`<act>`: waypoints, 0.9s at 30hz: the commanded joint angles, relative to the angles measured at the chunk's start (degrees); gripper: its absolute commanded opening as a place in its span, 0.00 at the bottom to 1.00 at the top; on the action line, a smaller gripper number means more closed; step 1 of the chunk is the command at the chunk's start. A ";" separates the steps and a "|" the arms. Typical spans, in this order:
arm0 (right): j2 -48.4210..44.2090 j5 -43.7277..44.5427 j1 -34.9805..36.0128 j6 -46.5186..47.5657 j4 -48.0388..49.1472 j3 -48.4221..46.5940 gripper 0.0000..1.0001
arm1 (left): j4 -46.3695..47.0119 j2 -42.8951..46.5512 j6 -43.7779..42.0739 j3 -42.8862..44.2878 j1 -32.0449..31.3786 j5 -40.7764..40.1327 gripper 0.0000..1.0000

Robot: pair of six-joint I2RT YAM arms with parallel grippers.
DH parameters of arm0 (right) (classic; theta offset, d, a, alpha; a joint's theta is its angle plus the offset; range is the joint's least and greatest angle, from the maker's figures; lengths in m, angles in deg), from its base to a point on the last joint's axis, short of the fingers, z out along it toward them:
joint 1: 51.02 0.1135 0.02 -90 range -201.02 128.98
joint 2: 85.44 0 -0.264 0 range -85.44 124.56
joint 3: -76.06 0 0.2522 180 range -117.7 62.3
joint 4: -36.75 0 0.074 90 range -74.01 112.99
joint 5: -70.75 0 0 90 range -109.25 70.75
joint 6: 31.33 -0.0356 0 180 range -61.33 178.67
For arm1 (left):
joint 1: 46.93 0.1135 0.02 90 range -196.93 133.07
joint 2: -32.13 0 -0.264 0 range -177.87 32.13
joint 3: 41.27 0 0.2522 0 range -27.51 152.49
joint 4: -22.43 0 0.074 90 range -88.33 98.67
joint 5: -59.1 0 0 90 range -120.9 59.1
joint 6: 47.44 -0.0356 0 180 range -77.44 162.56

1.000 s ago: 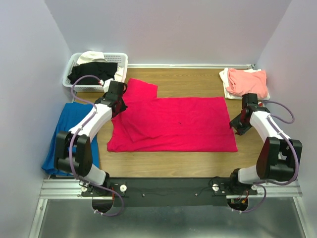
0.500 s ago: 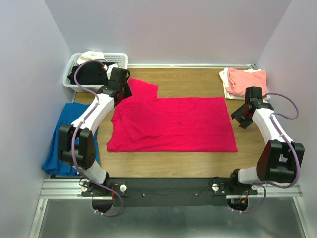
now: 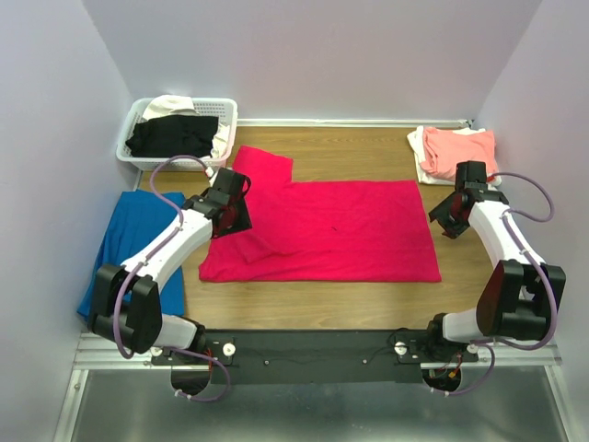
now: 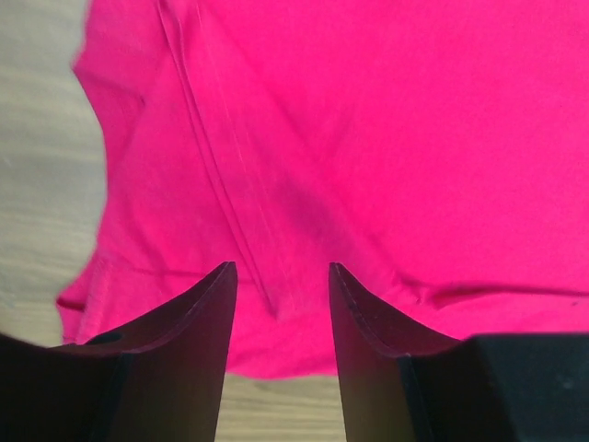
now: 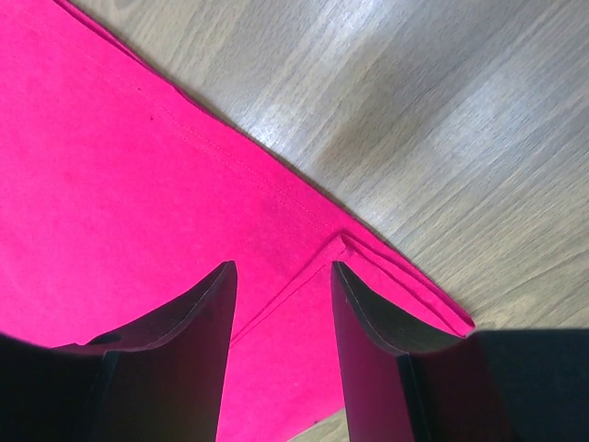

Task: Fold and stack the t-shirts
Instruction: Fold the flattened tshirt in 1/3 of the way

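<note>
- Wooden counter (image 3: 368, 147) between pale walls carries the red t-shirt (image 3: 340, 230), spread flat in the middle with 1 sleeve poking out at the far left
- Left tool (image 4: 279, 269): 1 second ago it sat nearly closed at the shirt's left edge, then drew back toward the basket (image 3: 226, 101); now it hangs over the creased left side, fingers apart, nothing between them
- Right tool (image 5: 281, 267): it has backed a little off the right hem and stands with fingers apart and empty, above the corner where the cloth lies doubled beside bare wood
- The shirt's outline has barely shifted meanwhile, so I judge both tools have let go and the cloth rests as it was laid
- By my reading 1 fold pass is over; the shirt is still wide, so more folds are due before stacking
- Far right, a salmon-pink tee (image 3: 457, 150) lies on a white tee (image 3: 419, 152); a black tee (image 3: 175, 136) and a cream tee (image 3: 170, 106) wait in the basket; a blue cloth (image 3: 129, 230) drapes the left edge
</note>
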 commanded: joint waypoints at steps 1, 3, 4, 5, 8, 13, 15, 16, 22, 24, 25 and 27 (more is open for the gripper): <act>1.03 -0.81 -0.36 1.06 0.19 0.41 0.53 | -1.87 0.23 3.80 -3.61 -1.31 5.11 0.50; 1.03 -0.90 -0.36 1.24 0.19 0.59 0.53 | -1.69 -0.38 4.77 -5.28 -2.54 5.21 0.48; 1.03 -0.82 -0.36 1.50 0.19 0.85 0.53 | -1.34 -0.56 4.86 -5.81 -2.71 5.82 0.48; 1.03 -0.73 -0.36 1.59 0.11 0.94 0.53 | -1.34 -0.82 5.21 -6.25 -2.89 5.91 0.47; 0.94 -0.90 -0.36 2.11 0.11 1.20 0.53 | -0.46 -1.44 5.38 -7.92 -3.07 7.23 0.47; 0.77 -0.82 -0.36 2.64 -0.07 1.47 0.53 | 0.77 -1.96 6.00 -9.51 -3.86 8.72 0.45; 0.68 -0.81 -0.36 2.73 -0.07 1.55 0.53 | 1.12 -2.32 6.27 -9.86 -3.95 8.81 0.43; 0.76 -0.81 -0.36 2.82 -0.16 1.47 0.53 | 1.64 -2.84 6.27 -10.03 -4.03 9.33 0.43; 0.85 -0.55 -0.36 3.08 -0.25 1.11 0.52 | 2.00 -5.04 6.62 -9.77 -4.65 9.08 0.33; 0.94 -0.38 -0.36 3.17 -0.33 0.94 0.52 | 1.83 -5.48 6.70 -9.86 -4.83 8.81 0.31; 0.94 -0.29 -0.36 3.17 -0.33 0.94 0.52 | 1.74 -5.74 6.71 -9.86 -4.91 8.72 0.31; 1.12 -0.37 -0.36 3.26 -0.33 0.85 0.52 | 1.91 -6.09 6.97 -9.95 -5.09 8.72 0.31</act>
